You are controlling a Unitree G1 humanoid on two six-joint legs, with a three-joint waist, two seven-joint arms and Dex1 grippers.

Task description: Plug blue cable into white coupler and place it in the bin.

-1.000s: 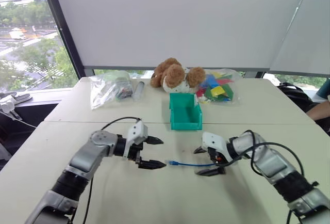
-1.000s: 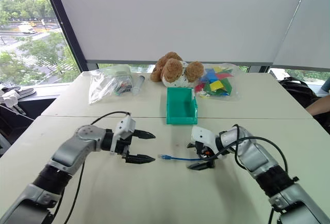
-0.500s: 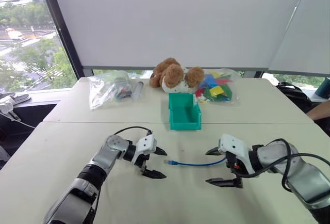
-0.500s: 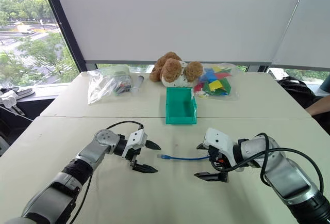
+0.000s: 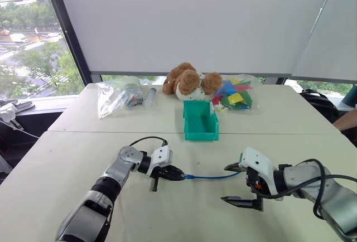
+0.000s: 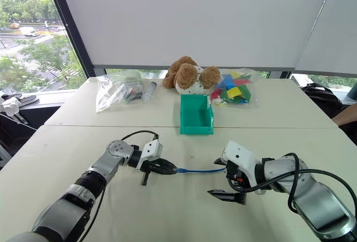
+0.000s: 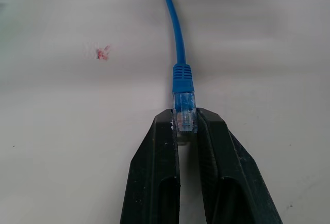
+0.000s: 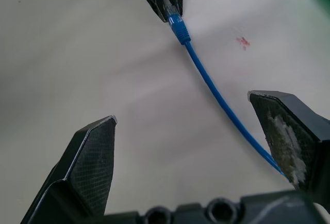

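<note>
Near the table's (image 5: 67, 153) far left corner sits a clear plastic bag (image 5: 116, 97). Closer to me, my left gripper (image 5: 177, 175) has its fingers (image 7: 154, 172) pinched together on the clear plug at the end of the blue cable (image 5: 215, 177), the plug nipped right at the fingertips (the wrist view shows it squeezed between the two black pads). From there the cable lies on the table, running rightward toward my right gripper (image 5: 241, 185), whose fingers (image 8: 93, 152) stand wide apart and hold nothing; the cable's far end passes just beside the upper one. Behind the cable, toward the middle of the table's far edge, the bin (image 5: 200, 120) stands upright with its open top up, a brown teddy bear (image 5: 188, 81) just behind it. Right of the bear lies a bag of coloured pieces (image 5: 234, 94).
</note>
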